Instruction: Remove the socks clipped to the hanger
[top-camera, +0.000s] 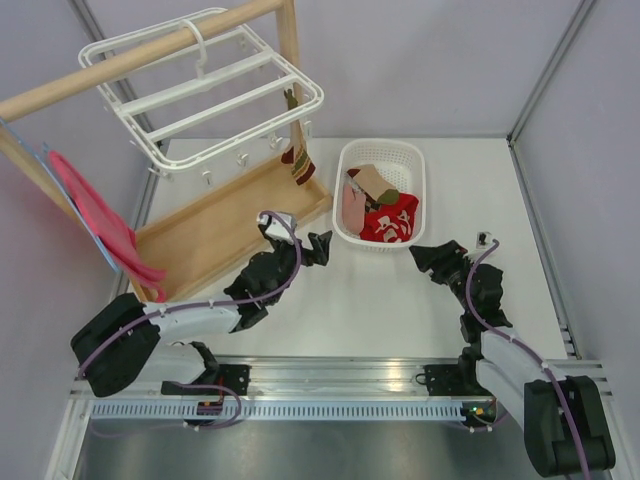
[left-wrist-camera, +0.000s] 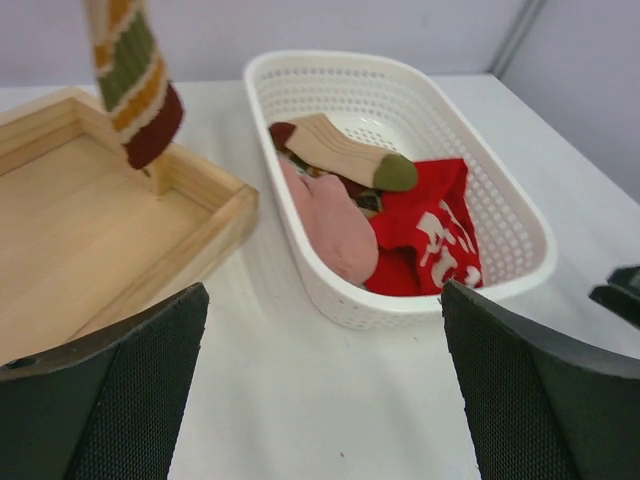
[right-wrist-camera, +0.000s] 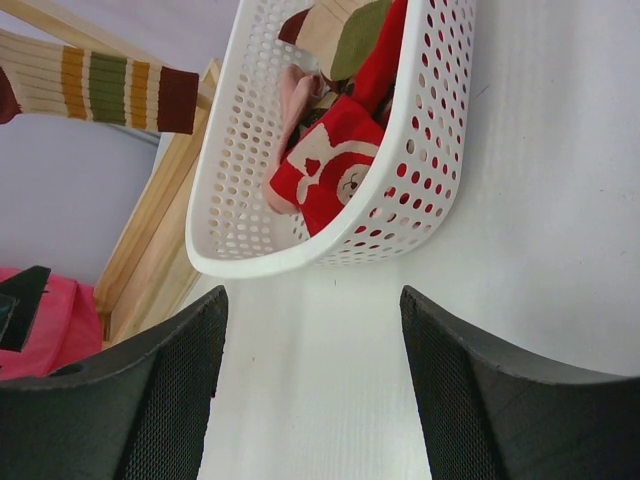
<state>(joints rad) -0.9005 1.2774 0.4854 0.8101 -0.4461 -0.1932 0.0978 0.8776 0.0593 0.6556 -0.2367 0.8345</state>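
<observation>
A white plastic hanger hangs by its hook from a wooden bar. One striped sock, cream with orange, green and dark red bands, hangs clipped at its right side; it also shows in the left wrist view and the right wrist view. A pale pink sock, red socks with white marks and a tan sock with a green toe lie in the white mesh basket. My left gripper is open and empty, high over the table before the basket. My right gripper is open and empty, right of it.
The wooden rack's tray base lies left of the basket, under the hanger. A pink-red cloth hangs on the rack's left side. The grey enclosure walls stand around the white table.
</observation>
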